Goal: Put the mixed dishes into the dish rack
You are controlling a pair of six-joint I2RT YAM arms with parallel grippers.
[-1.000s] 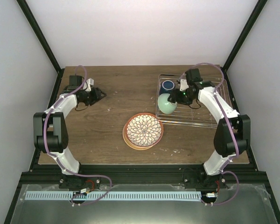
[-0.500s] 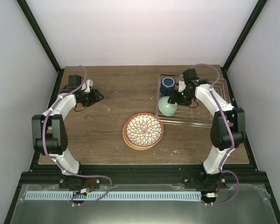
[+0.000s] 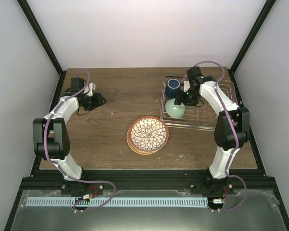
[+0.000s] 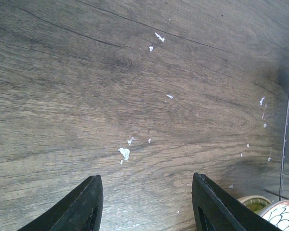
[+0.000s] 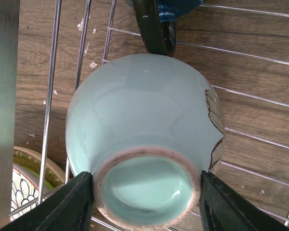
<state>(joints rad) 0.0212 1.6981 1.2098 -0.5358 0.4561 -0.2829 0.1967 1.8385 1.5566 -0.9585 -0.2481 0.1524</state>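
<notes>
My right gripper (image 3: 181,101) is shut on the foot ring of the pale mint-green bowl (image 3: 175,109), which is turned on its side at the left end of the wire dish rack (image 3: 207,115). In the right wrist view, the fingers (image 5: 74,204) flank the bowl's (image 5: 144,106) base. The dark blue mug (image 3: 172,87) stands in the rack just behind the bowl; its handle (image 5: 156,29) shows above the bowl. The stacked plates (image 3: 148,135), flower-petal one on top, lie on the table in front of the rack. My left gripper (image 3: 100,100) is open and empty at the far left.
The wooden table (image 4: 135,72) carries small white flecks under my left gripper (image 4: 144,202). The rack's edge wire (image 4: 285,144) and the plate rims (image 4: 279,216) show at the right of the left wrist view. Plate rims (image 5: 19,178) also show beneath the rack wires (image 5: 48,96).
My right arm has swung its elbow back and inward, and the bowl has shifted slightly right with it. The left arm has barely moved.
</notes>
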